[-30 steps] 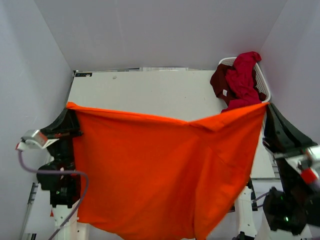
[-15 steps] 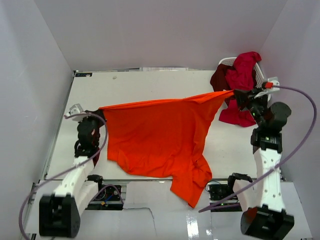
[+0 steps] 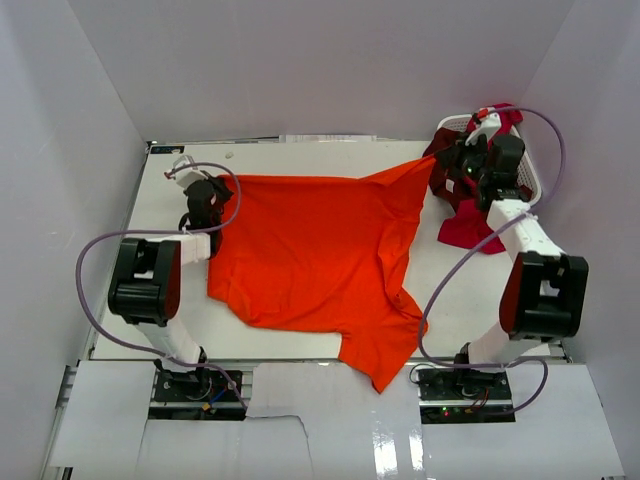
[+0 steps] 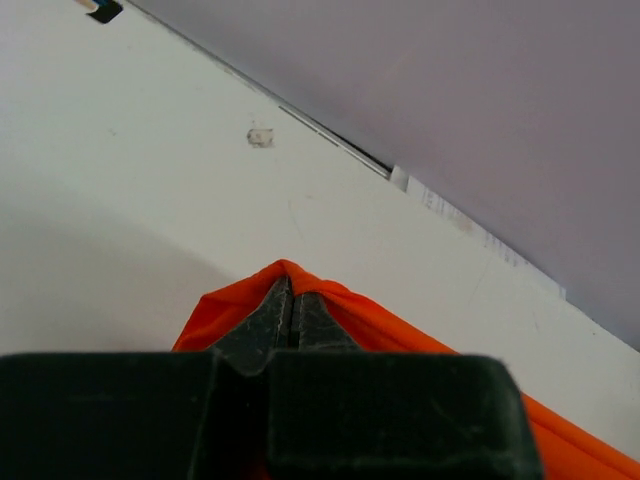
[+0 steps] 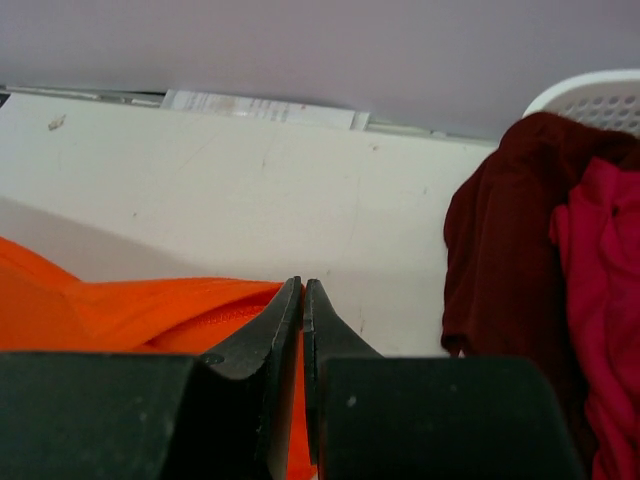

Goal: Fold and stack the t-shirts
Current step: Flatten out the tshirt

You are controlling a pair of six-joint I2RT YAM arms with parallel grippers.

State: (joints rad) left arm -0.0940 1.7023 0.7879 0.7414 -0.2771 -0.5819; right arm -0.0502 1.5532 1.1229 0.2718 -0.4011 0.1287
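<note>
Orange shirt [image 3: 320,250] lies spread on the surface [image 3: 300,158] beside the basket [image 5: 590,92], one flap trailing over the surface's edge. My right tool [image 5: 302,297] is clenched on the corner nearest the basket, my left tool [image 4: 291,300] on the corner farthest from it. Cloth reads light and limp and will sag and crease; I'd judge corners and hems the best holds.

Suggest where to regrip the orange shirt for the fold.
The near corner of the orange shirt, from the near side: it pokes past the table edge, so both faces look reachable. The rest lies mostly flat; left gripper and right gripper hold the far corners.
</note>
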